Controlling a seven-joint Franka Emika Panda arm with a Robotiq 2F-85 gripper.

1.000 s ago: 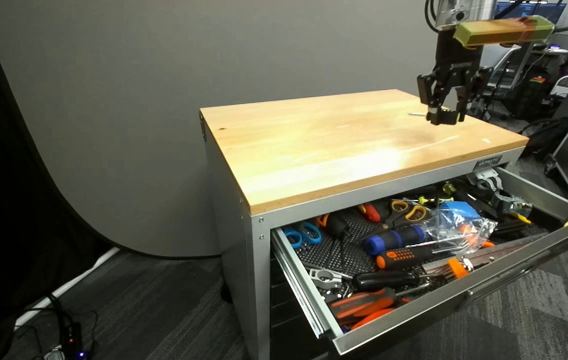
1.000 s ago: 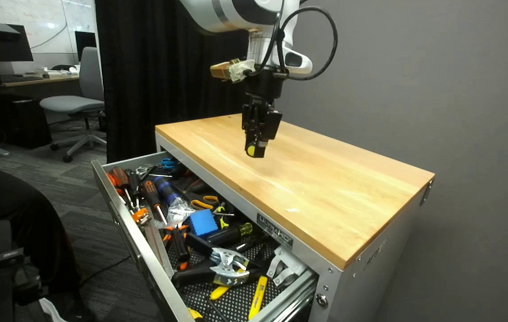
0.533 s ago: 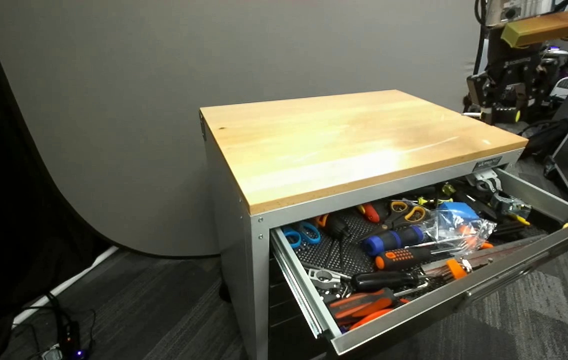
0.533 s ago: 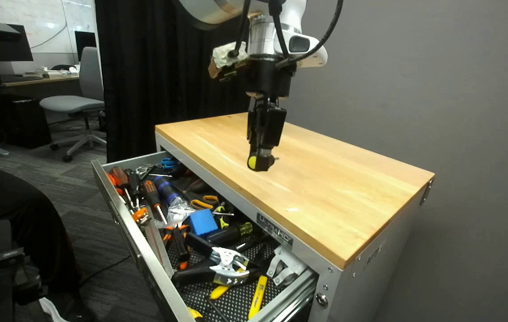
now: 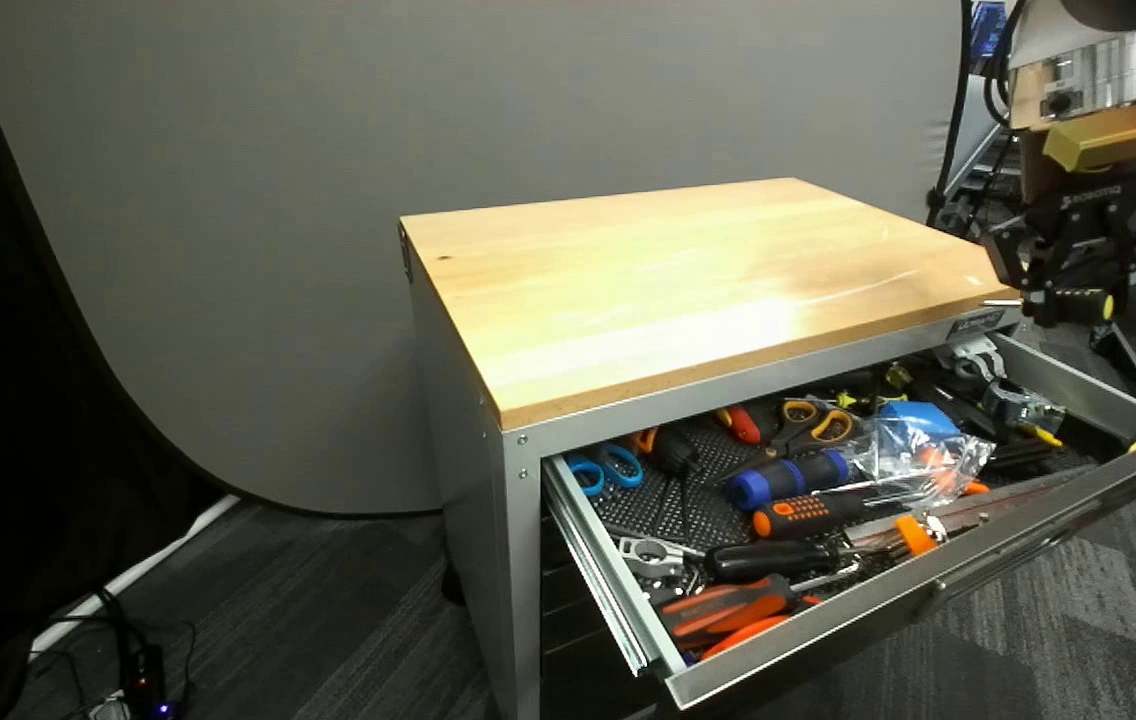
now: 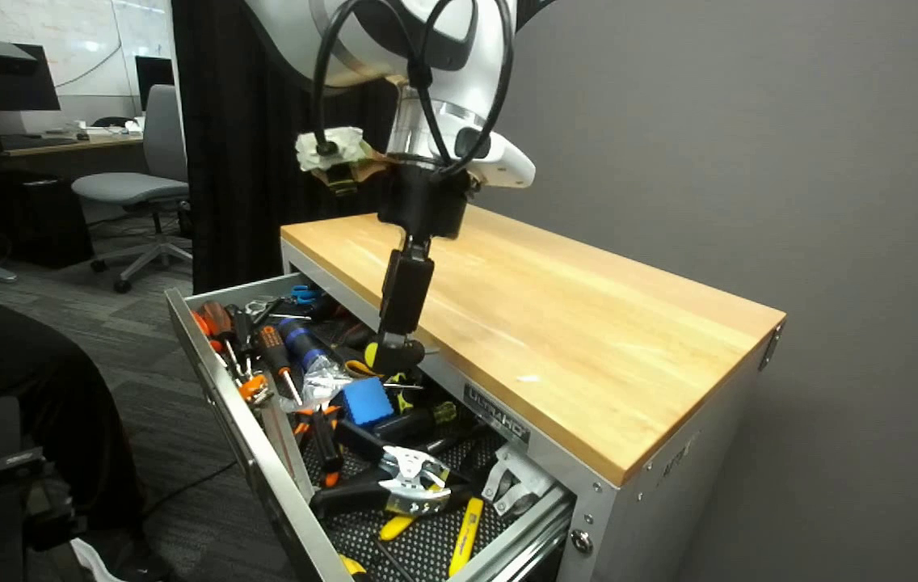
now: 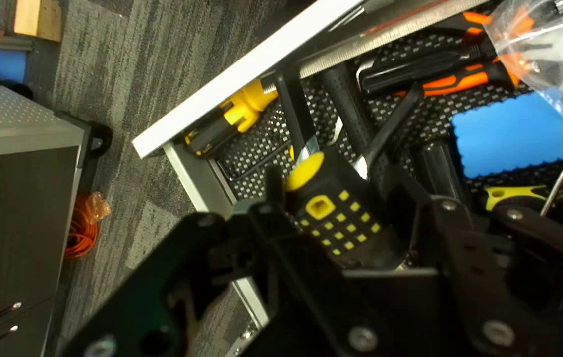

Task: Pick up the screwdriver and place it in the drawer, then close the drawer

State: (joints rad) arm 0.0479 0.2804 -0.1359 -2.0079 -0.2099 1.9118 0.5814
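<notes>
One black two-fingered gripper [image 6: 397, 354], at the end of one white robot arm [image 6: 467, 89], has its two fingers closed around one stubby, black, yellow-dotted screwdriver [image 7: 343, 218]. In the wrist view the round yellow butt of its handle faces 11 o'clock; in an exterior view its one silvery metal shaft [image 5: 1002, 302] points to 9 o'clock. The screwdriver is held above one wide, shallow, grey metal drawer [image 5: 828, 622], which stands pulled out below one pale wooden tabletop [image 5: 628, 280].

Two pairs of scissors lie in the drawer: one blue-looped pair [image 5: 604, 466] and one orange-looped pair [image 5: 814, 437]. At 3 o'clock from the blue-looped pair in that view is one blue-and-black cylinder [image 5: 790, 480], with one orange-dotted black handle [image 5: 800, 515] at its 5 o'clock.

In the wrist view one blue scalloped block [image 7: 512, 136] lies at 2 o'clock from the screwdriver, and one yellow-and-black tool [image 7: 249, 106] between 10 and 11. In an exterior view one silver spring clamp with black grips [image 6: 414, 477] lies at 6 o'clock from the gripper, and one flat yellow tool [image 6: 467, 537] between 4 and 5 o'clock from the clamp
</notes>
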